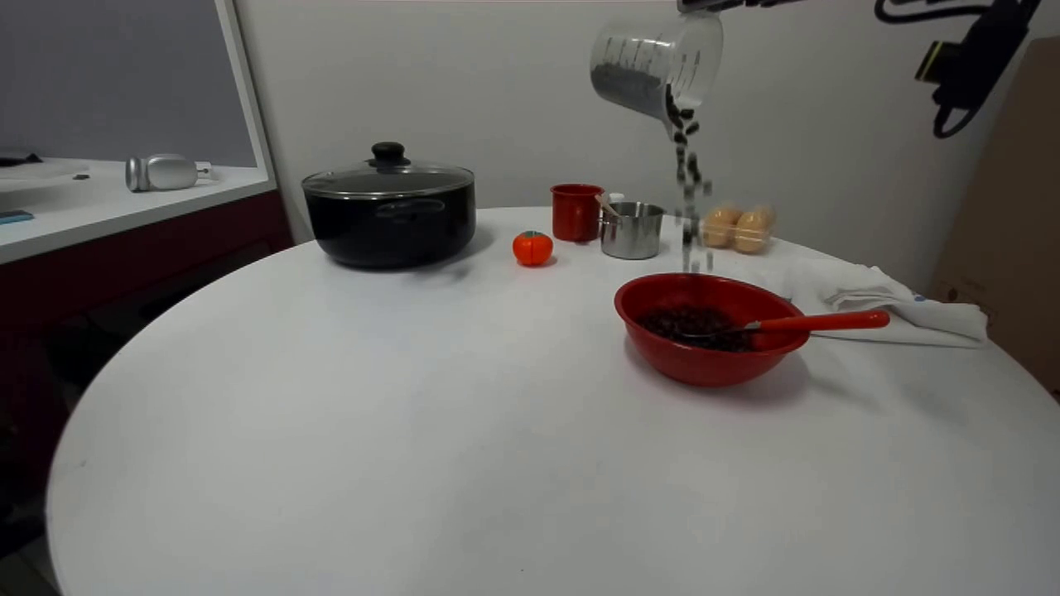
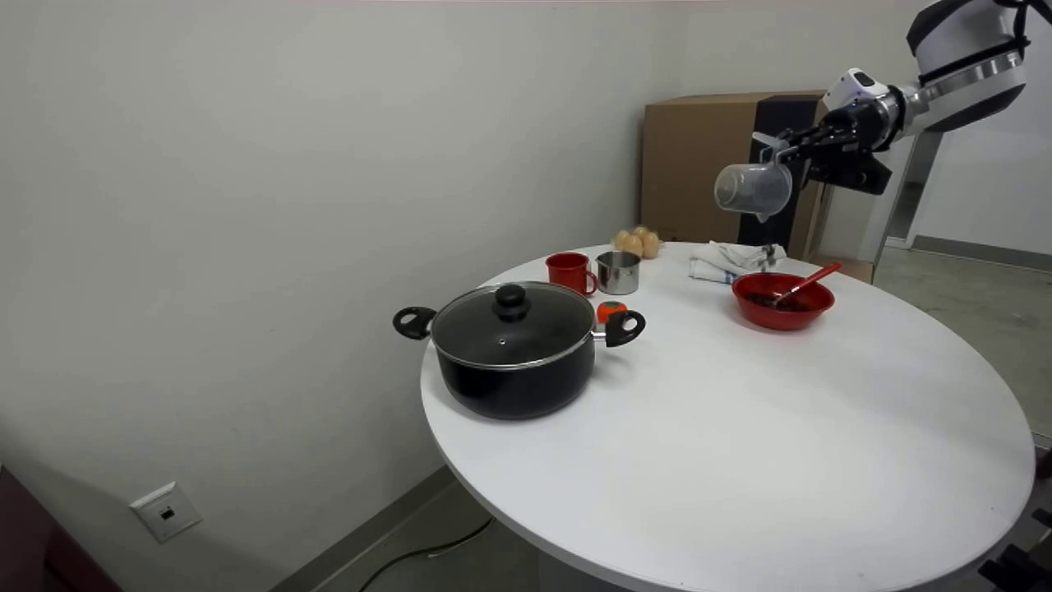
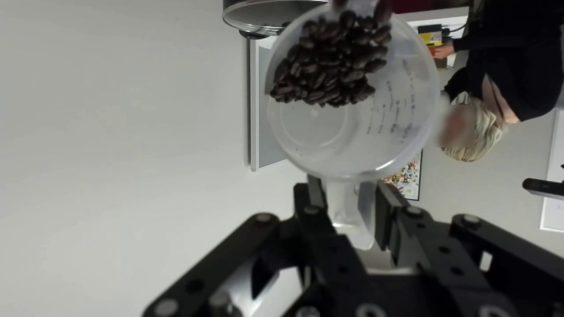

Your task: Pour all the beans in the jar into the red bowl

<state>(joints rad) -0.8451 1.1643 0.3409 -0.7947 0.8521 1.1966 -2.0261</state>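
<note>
My gripper [image 3: 351,198] has the clear jar [image 1: 650,58] by its handle [image 3: 343,210]: my fingers [image 3: 304,200] are clamped on it, a black pad on each side. I hold the jar in the air well above the red bowl [image 1: 704,368], tipped onto its side, so that in both exterior views its mouth faces right and a little downward. Its wall is see-through and slightly cloudy, with rows of dark measuring marks, and its rim runs out into a small pouring lip at the lowest point.

Of the beans [image 3: 330,66], those in the jar are dark brown, small and oval, with a faint sheen. In the wrist view I see them heaped along the low side of the wall and crowding to the lip, with the pale round base showing beside them. Others drop in a thin, broken stream between jar and bowl, distinct near the lip and smeared lower down.

The bowl sits upright on the white table [image 1: 373,430], wide, shallow and glossy. A dark bed of beans lies in it, and a red-handled utensil [image 1: 836,321] rests across its right rim, its metal end down among them.

Just beyond the bowl lies a white cloth [image 1: 940,319], with brown eggs [image 1: 752,232] farther off. To the left, apart from the bowl, are a metal cup [image 1: 633,237], a red cup [image 1: 574,215], a small red-orange fruit [image 1: 532,249] and, leftmost, a black pot [image 1: 389,240] under a glass lid [image 1: 435,179].
</note>
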